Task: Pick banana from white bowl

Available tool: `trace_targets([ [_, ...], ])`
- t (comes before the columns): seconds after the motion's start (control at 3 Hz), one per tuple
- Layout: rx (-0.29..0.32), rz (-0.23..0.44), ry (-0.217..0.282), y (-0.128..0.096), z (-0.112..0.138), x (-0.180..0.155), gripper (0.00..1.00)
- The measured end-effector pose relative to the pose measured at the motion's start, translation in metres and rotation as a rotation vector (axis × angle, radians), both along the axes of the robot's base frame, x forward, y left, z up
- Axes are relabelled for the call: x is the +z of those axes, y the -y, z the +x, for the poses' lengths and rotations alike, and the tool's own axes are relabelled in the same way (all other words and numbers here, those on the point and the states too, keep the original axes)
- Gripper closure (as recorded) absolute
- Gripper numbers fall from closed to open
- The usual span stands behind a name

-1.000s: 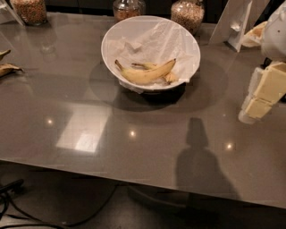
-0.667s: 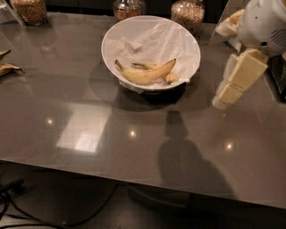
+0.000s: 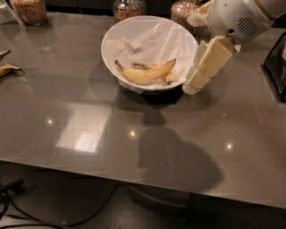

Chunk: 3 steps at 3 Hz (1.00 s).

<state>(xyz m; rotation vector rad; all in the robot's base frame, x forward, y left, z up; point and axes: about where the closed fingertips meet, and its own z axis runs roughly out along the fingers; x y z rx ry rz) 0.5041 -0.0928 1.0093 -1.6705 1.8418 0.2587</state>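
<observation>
I see the grey worktop (image 3: pixel 134 134) filling the view. The bowl (image 3: pixel 107 40) sits near its far edge, about midway along, lined with crumpled paper (image 3: pixel 156 40). My gripper (image 3: pixel 193 86) hangs tilted just beside the bowl's right rim, tip well above the worktop (apart or together, I cannot tell from here). The banana (image 3: pixel 145 75) lies inside the bowl along its near side, stem to the left, with a stubby piece (image 3: pixel 169 78) at its right end. Jars (image 3: pixel 128 8) stand along the far edge, and peel scraps (image 3: pixel 6 67) lie at the left edge.
</observation>
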Motion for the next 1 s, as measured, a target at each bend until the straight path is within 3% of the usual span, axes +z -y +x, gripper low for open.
trace_targets([
  [0.33,-0.002,0.013,0.000,-0.006,0.022,-0.016,0.00],
  [0.67,0.014,0.034,0.011,-0.020,0.060,-0.028,0.00],
  [1.0,0.043,0.055,0.009,-0.034,0.095,-0.037,0.19],
])
